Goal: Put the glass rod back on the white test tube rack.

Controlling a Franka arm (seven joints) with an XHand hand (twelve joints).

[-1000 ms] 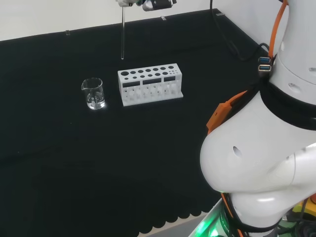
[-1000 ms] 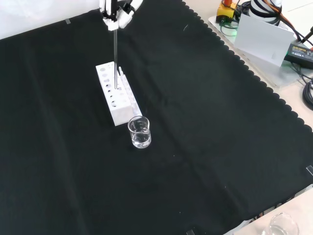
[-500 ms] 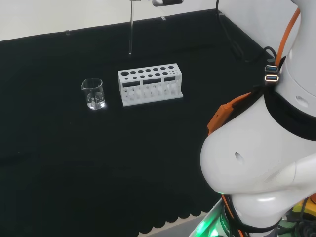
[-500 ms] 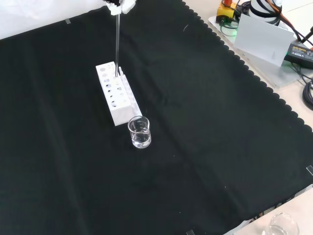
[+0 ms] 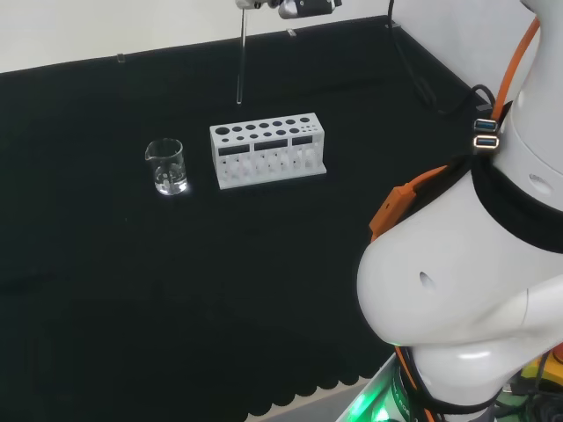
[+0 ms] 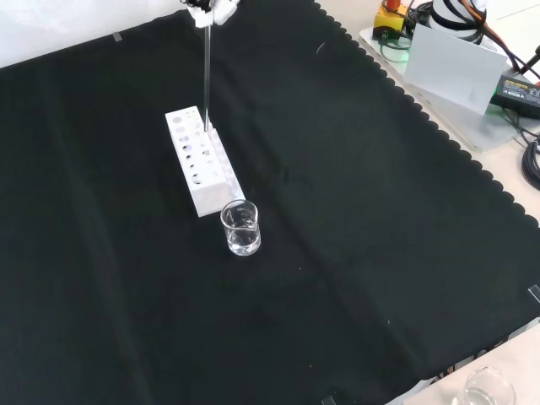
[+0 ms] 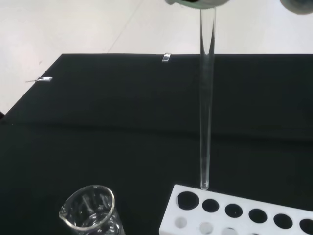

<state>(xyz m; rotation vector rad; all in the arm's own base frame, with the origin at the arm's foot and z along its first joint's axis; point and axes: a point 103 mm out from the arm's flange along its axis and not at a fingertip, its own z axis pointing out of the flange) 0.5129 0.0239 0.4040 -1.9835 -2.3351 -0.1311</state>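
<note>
Far below the hand and off to the left in the head view stands a little glass beaker [image 5: 166, 166] on the black surface [image 5: 106, 281]. It has a bit of clear water in it, and it is not part of this job, so the hand should stay away from it.

Next comes the white test tube rack [image 5: 267, 149]. It sits below the hand, just to the right of the beaker, with rows of round holes on top.

The hand [image 6: 211, 9] is up at the top edge of the front view. It pinches the top end of the glass rod [image 5: 240, 57] and holds it. The rod hangs straight down from the hand. Its bottom tip is up in the air, above the rack and not yet in any hole. In the wrist view the tip looks close to the rack's end by the beaker.

To do this step well, I think the hand should keep the rod straight up and down. It should line the tip up over one hole first. Then it should go down slowly, so the tip does not bump the white top and slip or snap.
</note>
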